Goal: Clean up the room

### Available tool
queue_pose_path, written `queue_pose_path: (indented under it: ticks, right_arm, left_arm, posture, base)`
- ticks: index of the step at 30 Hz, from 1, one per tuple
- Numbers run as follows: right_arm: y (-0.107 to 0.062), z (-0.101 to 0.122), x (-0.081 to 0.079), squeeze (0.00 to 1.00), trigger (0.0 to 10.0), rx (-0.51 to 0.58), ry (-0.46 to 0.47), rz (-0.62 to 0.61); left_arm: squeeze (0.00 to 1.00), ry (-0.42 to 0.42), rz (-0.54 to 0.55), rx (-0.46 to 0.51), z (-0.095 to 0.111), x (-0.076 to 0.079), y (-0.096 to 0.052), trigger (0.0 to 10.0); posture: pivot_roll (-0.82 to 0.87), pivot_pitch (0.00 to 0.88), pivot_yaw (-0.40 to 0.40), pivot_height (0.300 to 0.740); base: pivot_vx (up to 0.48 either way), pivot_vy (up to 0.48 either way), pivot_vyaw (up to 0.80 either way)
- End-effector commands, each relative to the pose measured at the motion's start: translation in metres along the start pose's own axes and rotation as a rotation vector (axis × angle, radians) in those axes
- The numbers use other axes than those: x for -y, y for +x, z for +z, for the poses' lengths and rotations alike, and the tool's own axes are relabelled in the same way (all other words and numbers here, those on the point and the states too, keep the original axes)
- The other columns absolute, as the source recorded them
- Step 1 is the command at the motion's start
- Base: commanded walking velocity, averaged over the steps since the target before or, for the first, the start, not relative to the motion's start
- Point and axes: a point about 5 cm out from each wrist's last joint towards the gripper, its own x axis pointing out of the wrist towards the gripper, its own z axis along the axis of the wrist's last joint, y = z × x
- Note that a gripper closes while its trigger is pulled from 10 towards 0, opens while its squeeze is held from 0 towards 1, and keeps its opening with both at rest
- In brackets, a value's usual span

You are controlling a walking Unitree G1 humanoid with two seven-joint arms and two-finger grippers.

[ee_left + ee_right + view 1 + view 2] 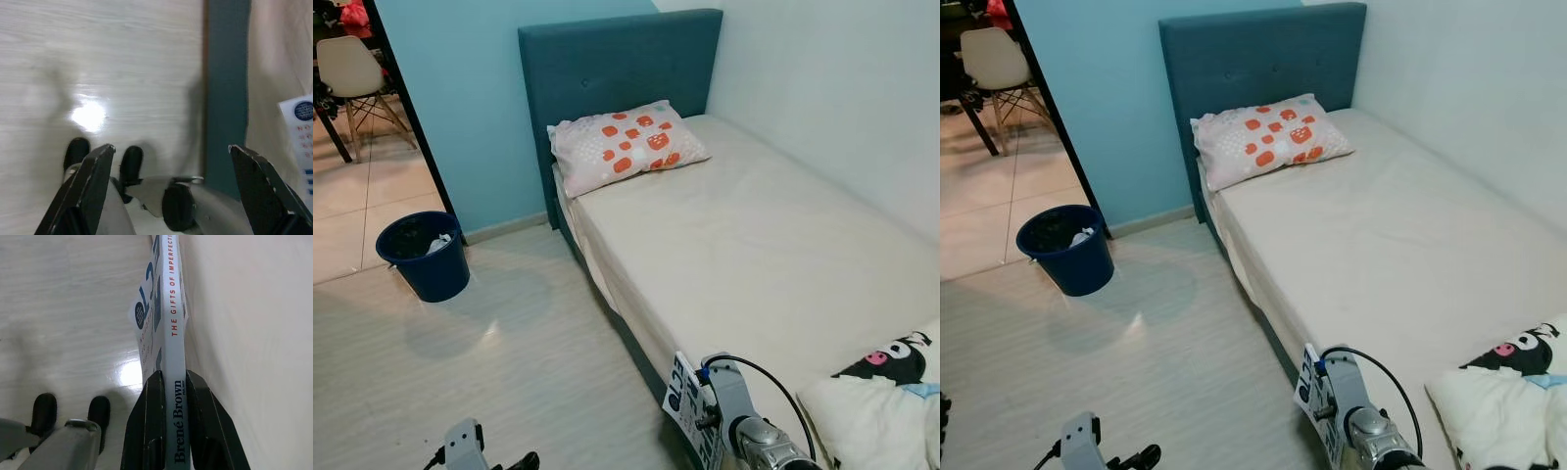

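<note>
Book: white paperback pinched by its spine between the right gripper fingers, held at the near edge of the bed.
Left gripper: fingers spread, empty, high over the floor.
Progress: bed looks tidy; pillow at the far headboard; book not yet put away.
Bin: blue bucket, far left.

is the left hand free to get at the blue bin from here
Probably not yet. The left hand is open and empty, but the bin stands well ahead across bare floor, so the robot would likely need to walk closer.
</note>
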Motion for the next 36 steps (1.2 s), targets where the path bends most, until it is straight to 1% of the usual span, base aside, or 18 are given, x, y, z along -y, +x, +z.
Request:
queue_pose_path:
  ticks: [1, 3, 4, 5, 8, 11, 12, 14, 15, 17, 23, 25, 36]
  right_arm:
    - [0.002, 0.017, -0.003, 0.00, 10.0, 0.080, 0.011, 0.011]
    - [0.002, 0.035, 0.001, 0.00, 10.0, 0.169, 0.049, 0.011]
    - [0.002, 0.035, 0.001, 0.00, 10.0, 0.169, 0.049, 0.011]
    - [0.001, 0.041, 0.002, 0.00, 10.0, 0.201, 0.062, 0.011]
    - [-0.001, 0.066, 0.009, 0.00, 10.0, 0.305, 0.082, 0.009]
    - [-0.003, 0.084, 0.015, 0.00, 10.0, 0.369, 0.082, -0.002]
    - [-0.003, 0.084, 0.015, 0.00, 10.0, 0.369, 0.082, -0.002]
    - [-0.006, 0.100, 0.020, 0.00, 10.0, 0.423, 0.077, -0.016]
    - [-0.006, 0.100, 0.020, 0.00, 10.0, 0.423, 0.077, -0.016]
    - [-0.009, 0.112, 0.023, 0.00, 10.0, 0.469, 0.082, -0.020]
    - [-0.013, 0.127, 0.025, 0.00, 10.0, 0.541, 0.116, -0.021]
    - [-0.014, 0.129, 0.026, 0.00, 10.0, 0.552, 0.133, -0.020]
    - [-0.016, 0.135, 0.031, 0.00, 10.0, 0.578, 0.157, -0.030]
  left_arm:
    - [0.00, 0.005, 0.022, -0.012, -0.003, -0.009, -0.004, 10.0]
    - [0.00, 0.004, 0.019, -0.013, -0.003, -0.009, -0.004, 10.0]
    - [0.00, 0.004, 0.019, -0.013, -0.003, -0.009, -0.004, 10.0]
    - [0.00, 0.004, 0.018, -0.014, -0.003, -0.009, -0.004, 10.0]
    - [0.00, 0.006, 0.014, -0.016, -0.004, -0.008, -0.004, 10.0]
    - [0.00, 0.006, 0.012, -0.016, -0.004, -0.008, -0.004, 10.0]
    - [0.00, 0.006, 0.012, -0.016, -0.004, -0.008, -0.004, 10.0]
    - [0.00, 0.005, 0.010, -0.016, -0.004, -0.007, -0.004, 10.0]
    - [0.00, 0.005, 0.010, -0.016, -0.004, -0.007, -0.004, 10.0]
    - [0.00, 0.003, 0.005, -0.018, -0.005, -0.006, -0.003, 10.0]
    - [0.00, 0.002, -0.005, -0.023, -0.007, -0.004, -0.003, 10.0]
    - [0.00, 0.003, -0.007, -0.024, -0.006, -0.003, -0.003, 10.0]
    - [0.00, 0.004, -0.010, -0.024, -0.006, -0.003, -0.002, 10.0]
  posture:
    - [-0.12, 0.078, -0.011, 0.740]
    - [-0.12, 0.082, -0.008, 0.740]
    - [-0.12, 0.082, -0.008, 0.740]
    - [-0.12, 0.082, -0.008, 0.740]
    - [-0.12, 0.083, -0.007, 0.740]
    - [-0.12, 0.083, -0.007, 0.740]
    - [-0.12, 0.083, -0.007, 0.740]
    - [-0.12, 0.083, -0.009, 0.740]
    - [-0.12, 0.083, -0.009, 0.740]
    - [-0.12, 0.081, -0.011, 0.740]
    - [-0.12, 0.080, -0.012, 0.740]
    - [-0.13, 0.080, -0.011, 0.740]
    - [-0.13, 0.078, -0.010, 0.740]
  base:
    - [0.480, 0.000, 0.77]
    - [0.480, 0.000, 0.77]
    - [0.480, 0.000, 0.77]
    - [0.480, 0.000, 0.77]
    - [0.480, 0.000, 0.25]
    - [0.480, 0.000, 0.00]
    - [0.480, 0.000, 0.00]
    - [0.480, 0.000, 0.00]
    - [0.480, 0.000, 0.00]
    - [0.480, 0.000, 0.00]
    - [0.480, 0.000, 0.00]
    - [0.480, 0.000, 0.00]
    - [0.480, 0.000, 0.00]
